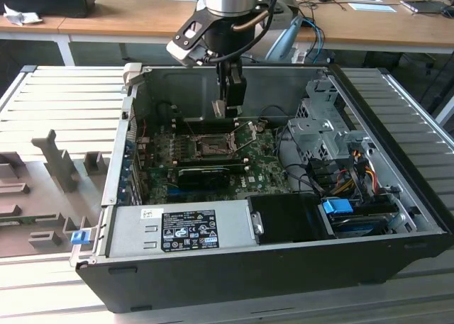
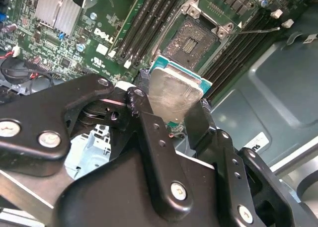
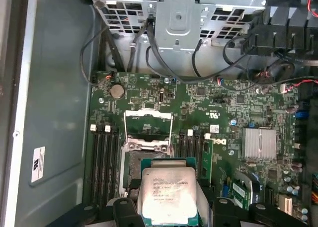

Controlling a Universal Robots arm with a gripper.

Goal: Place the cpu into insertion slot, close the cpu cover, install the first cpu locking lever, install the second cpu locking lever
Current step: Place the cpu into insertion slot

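My gripper [image 1: 229, 110] hangs inside the open computer case, shut on the cpu [image 1: 218, 109]. In both wrist views the cpu [image 2: 174, 93] [image 3: 167, 191] is a silver-topped square chip on a green board, clamped by its edges between two black fingers [image 2: 143, 104]. It hovers above the motherboard, just beside the insertion slot [image 2: 196, 38] [image 3: 133, 160], part of which it hides in the first wrist view. The slot's dark centre is bare. The cpu cover [image 3: 148, 115] stands flipped open at the slot's right edge in the exterior view. A thin metal locking lever [image 2: 258, 31] sticks out, unlatched.
Black memory slots [image 3: 102, 162] flank the socket. A long black card [image 1: 206, 174] lies just in front of it, and a finned heatsink [image 3: 259, 143] sits nearby. The power supply [image 1: 181, 228], drive cage [image 1: 319, 129] and cables [image 1: 351, 164] crowd the case's near side and the exterior view's right.
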